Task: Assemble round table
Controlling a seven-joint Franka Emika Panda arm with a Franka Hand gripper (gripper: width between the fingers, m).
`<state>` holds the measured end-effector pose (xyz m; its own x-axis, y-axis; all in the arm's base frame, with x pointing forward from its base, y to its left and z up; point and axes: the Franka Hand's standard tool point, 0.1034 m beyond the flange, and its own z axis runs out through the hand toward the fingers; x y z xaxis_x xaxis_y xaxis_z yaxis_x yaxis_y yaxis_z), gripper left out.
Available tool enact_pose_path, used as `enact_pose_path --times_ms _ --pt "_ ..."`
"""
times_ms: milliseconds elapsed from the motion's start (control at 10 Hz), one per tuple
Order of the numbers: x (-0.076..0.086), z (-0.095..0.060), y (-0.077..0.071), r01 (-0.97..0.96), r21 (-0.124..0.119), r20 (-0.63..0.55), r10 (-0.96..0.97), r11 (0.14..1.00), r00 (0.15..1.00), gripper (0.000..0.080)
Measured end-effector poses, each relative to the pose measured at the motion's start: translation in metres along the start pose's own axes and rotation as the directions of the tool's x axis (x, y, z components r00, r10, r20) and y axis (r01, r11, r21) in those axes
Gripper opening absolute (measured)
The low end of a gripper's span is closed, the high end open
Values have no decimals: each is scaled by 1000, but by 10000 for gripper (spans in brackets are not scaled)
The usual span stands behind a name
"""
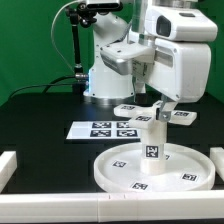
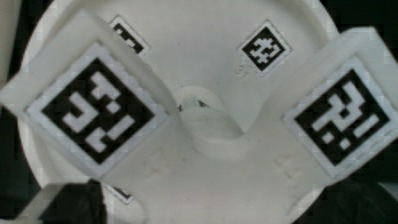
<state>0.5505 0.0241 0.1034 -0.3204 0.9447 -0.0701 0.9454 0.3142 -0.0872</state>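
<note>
**A:** Where did things stand at that moment?

**B:** The round disc (image 1: 150,168) lay flat on the black bench (image 1: 40,115), toward the exterior view's right. The cylinder leg (image 1: 152,141) stood upright at its middle, and the cross-shaped foot (image 1: 152,112) sat on top of the leg, just under the gripper (image 1: 160,103).

**A:** Were the jaws pinching the foot?

**B:** No, they were open. A finger showed beside the foot from outside, and the wrist view showed the foot's tagged arms (image 2: 103,102) close up, with the hub (image 2: 214,115) between them.

**A:** So how should that step have been handled?

**B:** My judgement: keep the foot level and centred over the leg, turn it about the leg's axis without side push, and avoid tipping the leg or dragging the disc. The marker board (image 1: 103,129) lay well clear.
</note>
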Motion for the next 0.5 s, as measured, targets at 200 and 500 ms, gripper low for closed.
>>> enact_pose_path --times_ms 200,500 --pt "1 1 1 -3 1 0 3 1000 1000 649" --pt "1 0 2 -12 1 0 12 1000 1000 649"
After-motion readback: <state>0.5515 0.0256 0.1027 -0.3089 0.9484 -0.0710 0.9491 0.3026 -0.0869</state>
